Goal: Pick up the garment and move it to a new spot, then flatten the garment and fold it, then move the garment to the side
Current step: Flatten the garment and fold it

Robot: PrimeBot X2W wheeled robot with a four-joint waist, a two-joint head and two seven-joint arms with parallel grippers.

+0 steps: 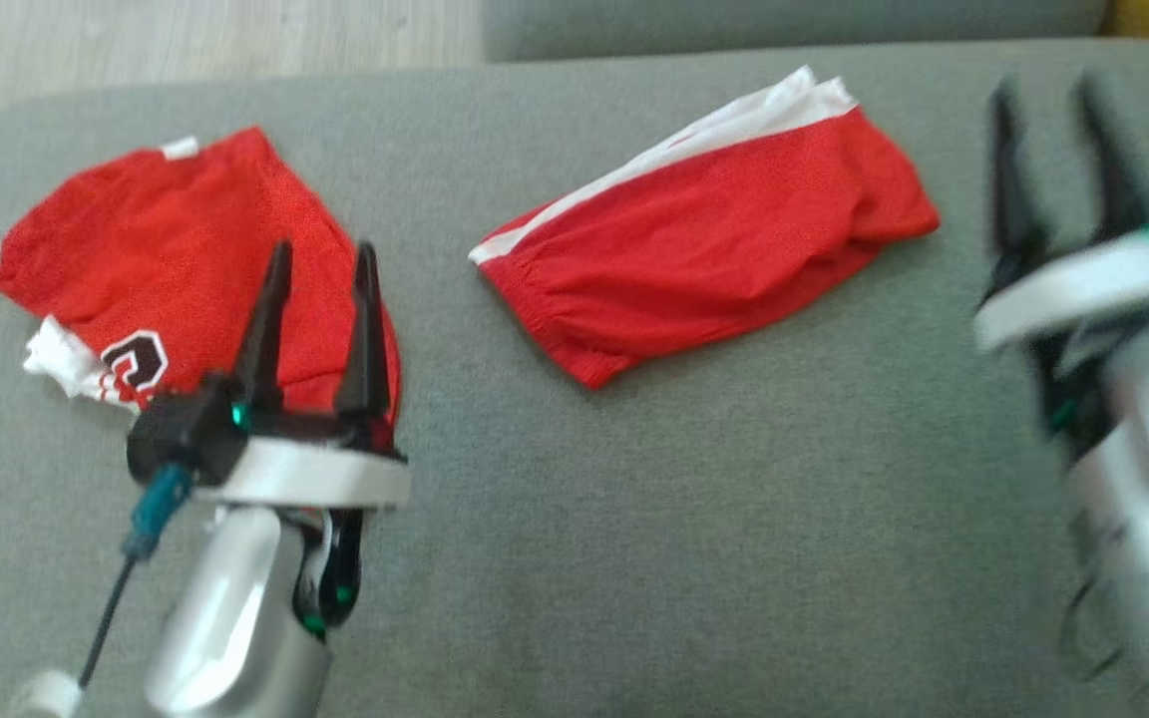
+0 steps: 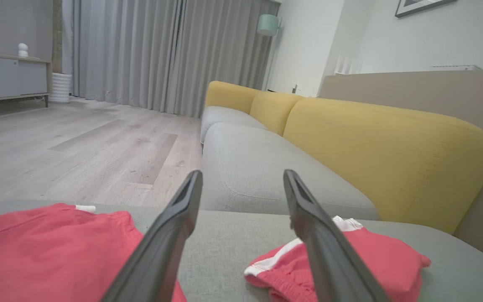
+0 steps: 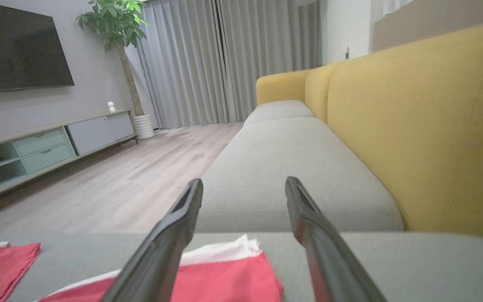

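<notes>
Wide grey sofa seat [image 1: 694, 519] carries everything, with the yellow backrest [image 2: 384, 147] at the far right. On the left lies the red jersey [image 1: 176, 239], folded, a white-edged letter badge at its near corner. Towards the middle, apart from it, the red shorts [image 1: 714, 249] lie folded, white stripe along the far edge. The left gripper [image 1: 323, 254] hovers over the jersey's near right edge, fingers apart and empty. The right gripper [image 1: 1045, 95], blurred, sits right of the shorts, fingers apart too.

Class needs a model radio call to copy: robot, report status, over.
Left gripper open, empty, by the logo garment. Right gripper open, empty. Striped garment folded on grey cushion, not held. Nothing blocking it.
</notes>
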